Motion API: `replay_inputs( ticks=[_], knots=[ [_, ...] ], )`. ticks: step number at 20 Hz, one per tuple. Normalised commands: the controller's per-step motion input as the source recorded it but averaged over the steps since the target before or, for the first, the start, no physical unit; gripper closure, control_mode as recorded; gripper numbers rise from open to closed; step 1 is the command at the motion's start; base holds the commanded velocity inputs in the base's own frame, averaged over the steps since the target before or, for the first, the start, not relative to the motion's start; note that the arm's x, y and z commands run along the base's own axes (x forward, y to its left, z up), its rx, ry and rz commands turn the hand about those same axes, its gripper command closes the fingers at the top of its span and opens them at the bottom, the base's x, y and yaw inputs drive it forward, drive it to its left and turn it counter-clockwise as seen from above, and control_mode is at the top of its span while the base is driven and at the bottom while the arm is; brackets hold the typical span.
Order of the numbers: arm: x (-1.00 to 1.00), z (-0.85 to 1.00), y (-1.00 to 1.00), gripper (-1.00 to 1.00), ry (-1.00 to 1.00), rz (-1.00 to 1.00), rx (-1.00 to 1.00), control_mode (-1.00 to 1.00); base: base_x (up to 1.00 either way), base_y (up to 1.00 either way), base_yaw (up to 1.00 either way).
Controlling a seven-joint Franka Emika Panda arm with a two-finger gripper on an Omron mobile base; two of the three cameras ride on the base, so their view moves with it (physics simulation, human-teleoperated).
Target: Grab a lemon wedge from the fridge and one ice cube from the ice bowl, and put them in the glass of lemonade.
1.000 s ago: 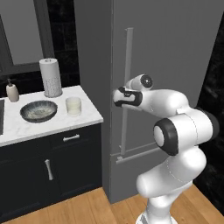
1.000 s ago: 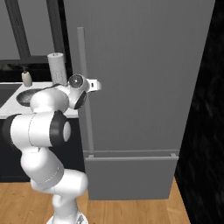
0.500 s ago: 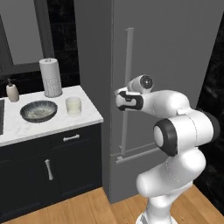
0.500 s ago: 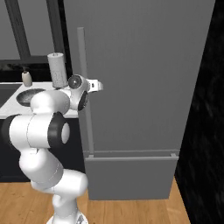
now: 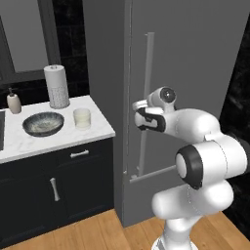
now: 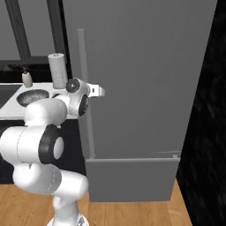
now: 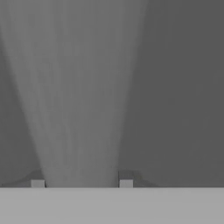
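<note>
The fridge (image 5: 195,58) (image 6: 145,66) is a tall grey appliance with its door only slightly ajar, so the lemon wedge is hidden. My gripper (image 5: 143,120) (image 6: 88,99) (image 7: 82,183) is at mid-height on its long vertical handle (image 5: 148,63) (image 6: 81,53) (image 7: 78,87). The bar runs between my two fingertips (image 7: 37,183), which press against its sides. Left of the fridge, the speckled ice bowl (image 5: 43,123) (image 6: 32,96) and the glass of lemonade (image 5: 82,117) stand on the white counter (image 5: 58,139).
A paper-towel roll (image 5: 57,86) (image 6: 57,70) and a beige soap bottle (image 5: 13,102) (image 6: 27,79) stand at the back of the counter. Dark navy drawers (image 5: 73,166) are below it. A black wall (image 6: 207,110) flanks the fridge on the right, above the wooden floor (image 6: 132,214).
My hand has sunk slightly along the handle. The fridge door has started to swing open; the bowl and glass stay where they were.
</note>
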Motion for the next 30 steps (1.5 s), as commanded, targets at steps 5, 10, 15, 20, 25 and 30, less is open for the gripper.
replay_inputs(
  ticks=[5,10,15,20,25,30],
  knots=[
    [-0.13,0.47,-0.84,1.0,0.06,-0.08,0.07,-1.0,0.0,0.0,0.0],
    [-0.22,0.52,-0.94,1.0,0.08,-0.11,0.1,-1.0,0.0,0.0,0.0],
    [-0.22,0.41,-1.0,1.0,0.07,-0.13,0.12,-1.0,0.0,0.0,0.0],
    [-0.17,0.26,-1.0,1.0,0.04,-0.17,0.13,-1.0,0.0,0.0,0.0],
    [-0.12,0.24,-1.0,1.0,0.02,-0.18,0.14,-1.0,0.0,0.0,0.0],
    [-0.09,0.05,-1.0,1.0,-0.01,-0.13,0.13,-1.0,0.0,0.0,0.0]
  ],
)
